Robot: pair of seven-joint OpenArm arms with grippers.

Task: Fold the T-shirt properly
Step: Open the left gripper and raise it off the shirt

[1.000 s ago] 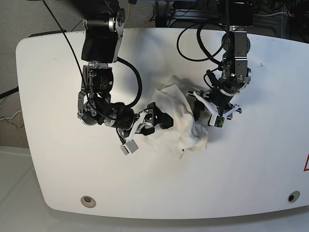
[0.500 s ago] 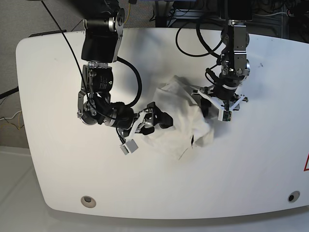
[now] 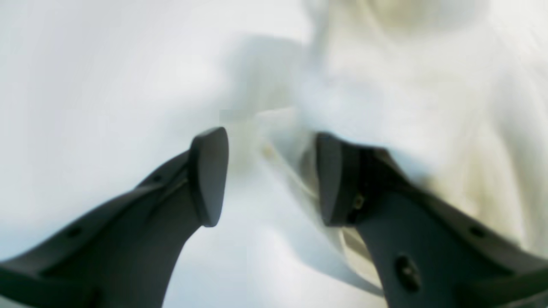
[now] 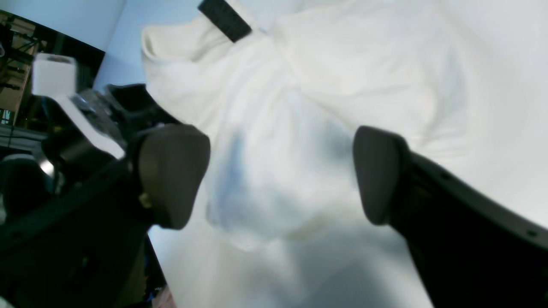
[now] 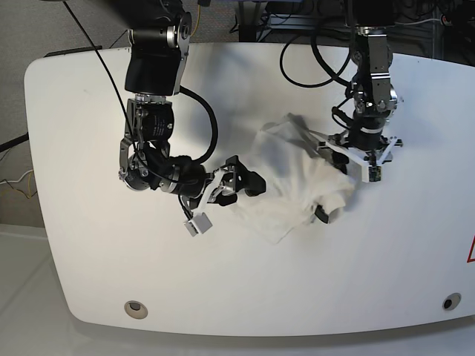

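The T-shirt (image 5: 297,182) lies bunched mid-worktop (image 5: 74,111). Both grippers' fingers, left (image 3: 265,175) and right (image 4: 280,175), are apart (nothing pinched), so it could stay crumpled, even snag.

Left gripper (image 3: 265,175) fingers (image 3: 207,175) were parted. Right gripper (image 4: 278,175) fingers (image 4: 171,171) were spread wide; both arms reached inward.

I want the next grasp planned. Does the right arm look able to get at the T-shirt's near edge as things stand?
Probably yes. The right gripper is open right at the T-shirt, cloth showing between its fingers, and nothing stands between them.
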